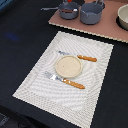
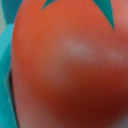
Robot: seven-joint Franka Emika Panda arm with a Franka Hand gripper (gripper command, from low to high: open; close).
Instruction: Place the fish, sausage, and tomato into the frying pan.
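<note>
Closest of all, one tomato (image 2: 67, 65) fills nearly the whole wrist view, a blurred glossy red mass with dark green stem points at one edge and teal patches showing past its outline. No fingers appear in either picture, so whether they are open or closed cannot be told.

On the dark surface (image 1: 20, 45) in the exterior view lies one pale woven placemat (image 1: 45, 90). At its middle sits one round cream plate (image 1: 67, 66) with nothing on it. Two orange-handled utensils flank the plate: a fork (image 1: 65, 80) on the near side and a knife (image 1: 77, 56) on the far side, each just beside the rim.

Farther back, one pinkish board (image 1: 107, 31) carries three vessels. The frying pan (image 1: 68, 11), dark blue-grey with a thin grey handle pointing to the exterior view's left, stands beside a similar grey pot (image 1: 92, 14). What lies inside the pot is hard to make out at this size. A pale bowl (image 1: 123, 16) is cut off by the exterior view's right edge. A reddish-brown, sausage-like piece lies in the pan; the fish cannot be picked out.
</note>
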